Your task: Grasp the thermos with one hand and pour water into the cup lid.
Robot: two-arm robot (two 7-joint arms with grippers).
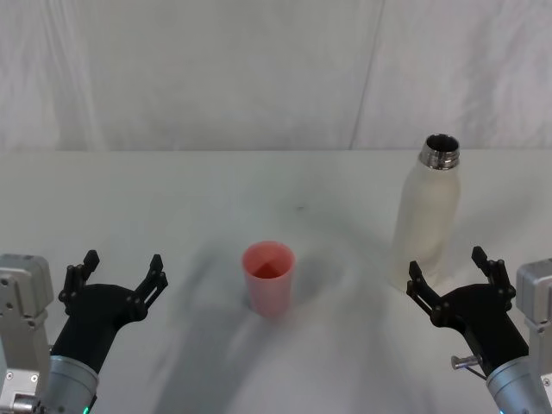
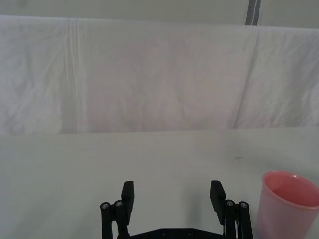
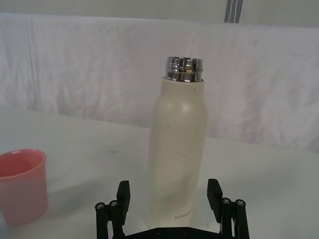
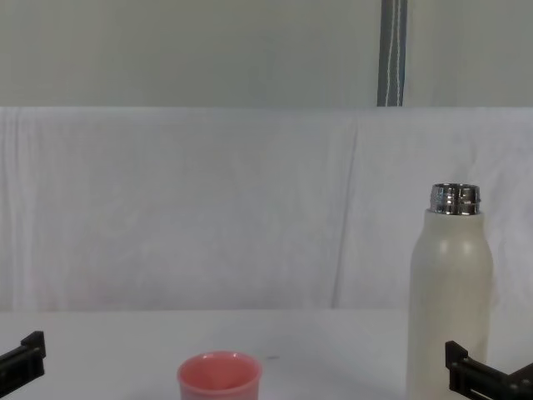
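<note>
The cream-white thermos (image 1: 429,217) stands upright on the table's right side, its steel neck uncapped; I also see the thermos (image 3: 177,149) and the thermos (image 4: 450,292) from the side. The pink cup lid (image 1: 268,276) stands upright near the middle, left of the bottle, and the cup lid (image 3: 22,184) (image 2: 288,204) (image 4: 220,377) looks empty. My right gripper (image 1: 448,269) is open just in front of the thermos, its fingers (image 3: 123,193) level with the bottle's lower part and apart from it. My left gripper (image 1: 121,269) is open at the front left, well left of the cup.
A white cloth hangs as a backdrop (image 4: 208,208) behind the table. A grey vertical pole (image 4: 392,52) rises behind the backdrop. Bare tabletop lies between cup and thermos.
</note>
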